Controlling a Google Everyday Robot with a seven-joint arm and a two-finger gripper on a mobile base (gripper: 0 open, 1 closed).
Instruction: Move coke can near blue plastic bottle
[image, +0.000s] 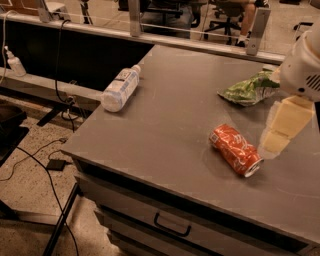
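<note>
The reach seems in hand: the gripper (274, 142), spread or closed I cannot tell, hangs just right of the coke can (236, 150) lying on the bench (175, 115), well apart from the blue plastic bottle (120, 88), and must next straddle the can.

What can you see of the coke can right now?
The coke can looks like red aluminium with white lettering and a silver end, slightly dented. It lies on its side on the grey table, front right, with the silver end toward the front edge. Only the table seems to touch it; the end effector hangs just to its right.
</note>
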